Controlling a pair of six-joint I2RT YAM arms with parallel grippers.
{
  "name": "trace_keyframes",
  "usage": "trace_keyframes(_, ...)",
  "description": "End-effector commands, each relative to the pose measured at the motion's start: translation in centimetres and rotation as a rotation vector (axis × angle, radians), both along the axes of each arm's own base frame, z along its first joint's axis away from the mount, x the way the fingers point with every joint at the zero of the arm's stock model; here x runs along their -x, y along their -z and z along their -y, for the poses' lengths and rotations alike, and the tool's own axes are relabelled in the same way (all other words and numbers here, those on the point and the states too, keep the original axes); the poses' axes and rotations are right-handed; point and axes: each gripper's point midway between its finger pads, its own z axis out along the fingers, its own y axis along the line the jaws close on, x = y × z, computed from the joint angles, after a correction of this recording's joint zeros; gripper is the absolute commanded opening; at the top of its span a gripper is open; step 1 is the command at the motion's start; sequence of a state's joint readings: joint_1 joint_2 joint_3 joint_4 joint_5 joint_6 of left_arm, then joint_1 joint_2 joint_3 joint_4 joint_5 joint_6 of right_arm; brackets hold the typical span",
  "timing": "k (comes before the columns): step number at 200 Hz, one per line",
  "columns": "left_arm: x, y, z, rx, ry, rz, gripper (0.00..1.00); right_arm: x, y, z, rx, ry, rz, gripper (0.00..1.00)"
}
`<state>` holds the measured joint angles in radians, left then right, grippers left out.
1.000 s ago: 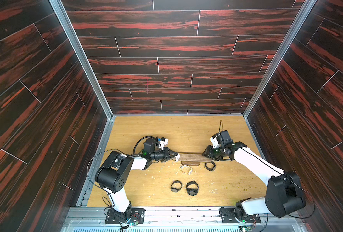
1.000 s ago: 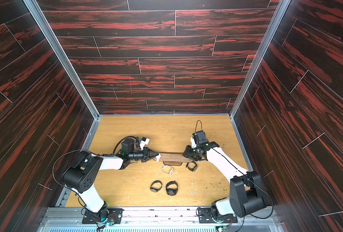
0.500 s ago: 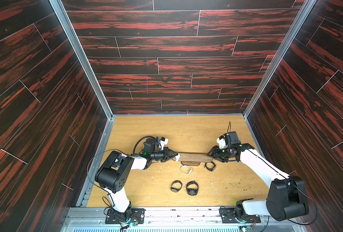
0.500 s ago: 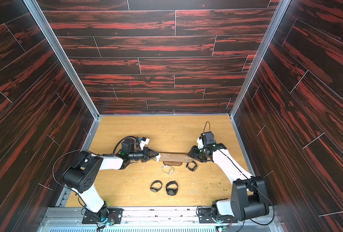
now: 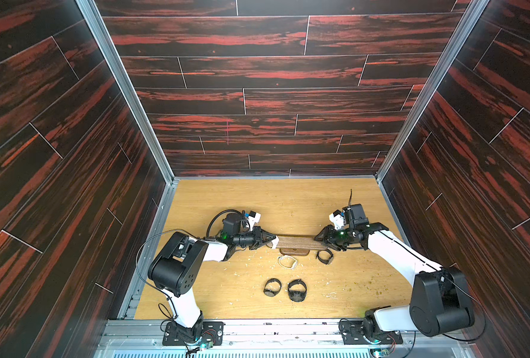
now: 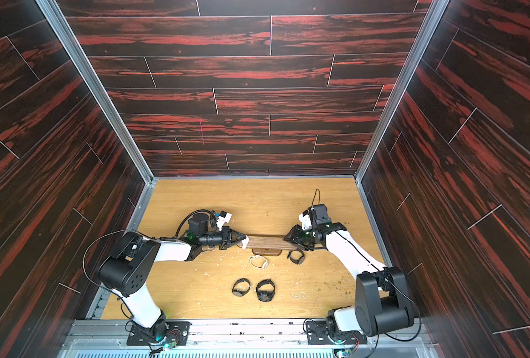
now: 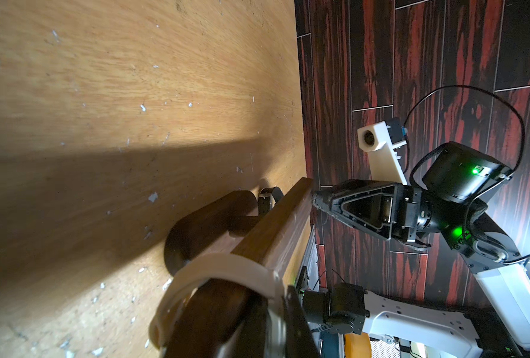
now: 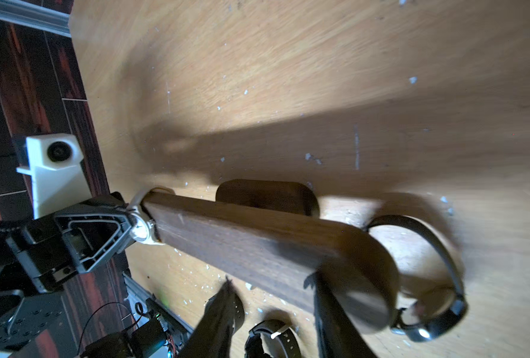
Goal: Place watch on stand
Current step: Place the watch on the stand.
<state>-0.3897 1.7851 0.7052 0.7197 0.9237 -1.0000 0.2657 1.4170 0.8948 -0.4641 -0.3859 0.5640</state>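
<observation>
1 white watch [image 8: 142, 229] sat looped on stand [image 5: 294, 242] L end, pinched by L end effector [image 5: 270, 241] | R end effector [image 5: 319, 242] part-open, empty | 4 watches [image 5: 297, 290] lay on surface [image 5: 226, 201], not yet hung

Top views — the whole tabletop [image 5: 257, 198] is being overlooked from high above its near edge. Wrist views — the stand [image 7: 267, 229] is being framed close-up from opposite ends.
</observation>
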Motion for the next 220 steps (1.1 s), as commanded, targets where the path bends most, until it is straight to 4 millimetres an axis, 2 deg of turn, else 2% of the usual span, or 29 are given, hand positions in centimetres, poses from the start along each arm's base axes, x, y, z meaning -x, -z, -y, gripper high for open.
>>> trace_keyframes(1,-0.4,-0.2,0.7,0.010,0.000,0.020,0.00,0.5,1.5,-0.2,0.024,-0.004,-0.053,0.44)
trace_keyframes(94,-0.1,-0.1,2.6,0.028,0.021,0.013,0.00,0.2,1.6,-1.2,0.023,-0.022,-0.045,0.44)
trace_keyframes(220,0.3,0.0,4.9,0.000,0.046,0.015,0.02,0.2,1.9,-1.6,0.024,-0.037,-0.046,0.44)
